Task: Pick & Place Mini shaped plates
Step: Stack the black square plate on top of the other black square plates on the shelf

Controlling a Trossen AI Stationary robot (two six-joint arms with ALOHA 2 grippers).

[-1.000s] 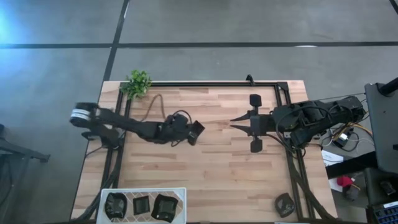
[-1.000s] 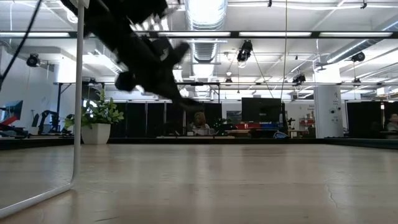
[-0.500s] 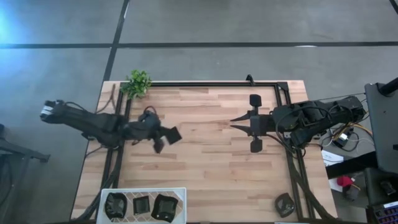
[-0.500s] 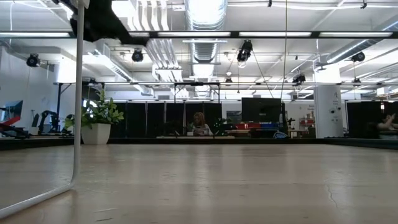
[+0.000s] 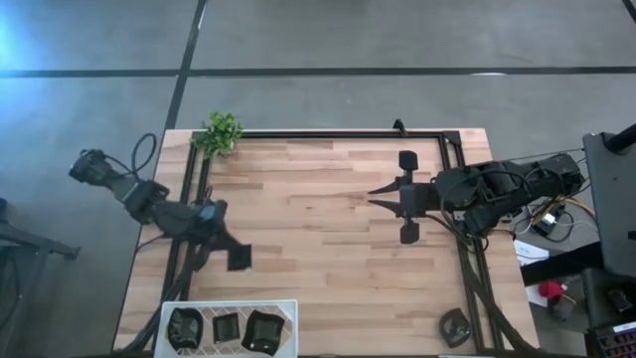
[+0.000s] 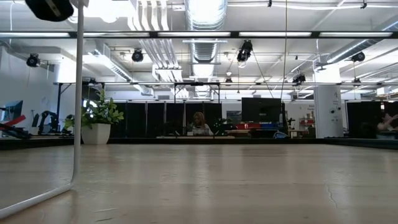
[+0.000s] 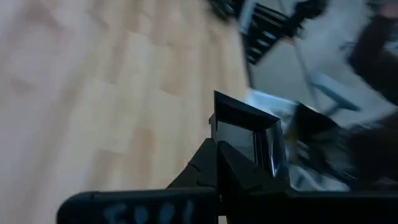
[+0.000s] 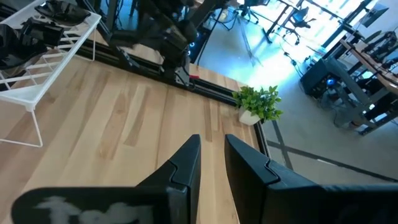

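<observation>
Left hand (image 5: pixel 237 258) clenched on a square plate (image 7: pixel 247 136), near the white tray (image 5: pixel 229 304): lower level, release inside. Right hand (image 5: pixel 378 197) parked, slightly parted, empty.

Count: five black mini plates — three in the white tray (image 5: pixel 229 304) at 7 o'clock, one square plate (image 5: pixel 238 259) in the left gripper (image 5: pixel 236 256), one (image 5: pixel 454 325) at 5 o'clock — one plant (image 5: pixel 221 132), two arms.
</observation>
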